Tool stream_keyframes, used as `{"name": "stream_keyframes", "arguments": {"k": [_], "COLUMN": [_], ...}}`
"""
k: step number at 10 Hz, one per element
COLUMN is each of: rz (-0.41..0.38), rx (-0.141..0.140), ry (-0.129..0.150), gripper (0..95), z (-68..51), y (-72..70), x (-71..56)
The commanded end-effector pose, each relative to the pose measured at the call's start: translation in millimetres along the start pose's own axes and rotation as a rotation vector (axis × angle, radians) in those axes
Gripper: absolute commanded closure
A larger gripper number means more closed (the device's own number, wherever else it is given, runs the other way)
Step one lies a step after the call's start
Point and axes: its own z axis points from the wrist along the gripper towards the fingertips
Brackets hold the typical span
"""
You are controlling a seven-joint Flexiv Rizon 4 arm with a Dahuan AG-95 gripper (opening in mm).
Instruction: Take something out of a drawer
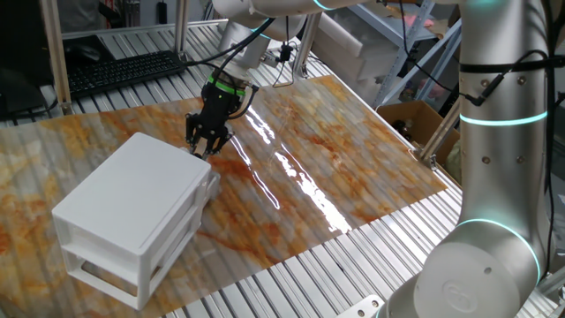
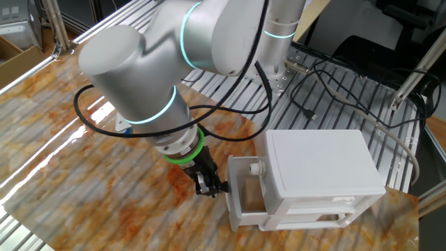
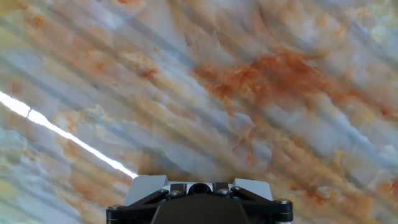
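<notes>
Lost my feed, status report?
Claw shut on open drawer's knob. Block visible in drawer. White cabinet on table. Nothing in the way.

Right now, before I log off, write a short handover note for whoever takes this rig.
Gripper: shut on the drawer's knob, low over the mat just beside the open drawer's front.
Cabinet: on the mat; one drawer is pulled out.
Block: visible in the open drawer; the drawer's inside is only partly seen.
Done: drawer opened.
Left: grasp the block in the drawer, lift it out.
</notes>
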Motion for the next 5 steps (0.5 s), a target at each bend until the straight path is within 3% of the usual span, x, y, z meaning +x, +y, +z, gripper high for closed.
{"name": "stream_keyframes", "arguments": {"k": [1,5], "rz": [-0.008,-0.033], "rx": [0.002,0.015], "ry": [0.000,0.015], "gripper": [95.0,95.0], "z": [-2.2,-8.2], "y": [-0.5,-0.2], "x": [-2.6,-10.8]}}
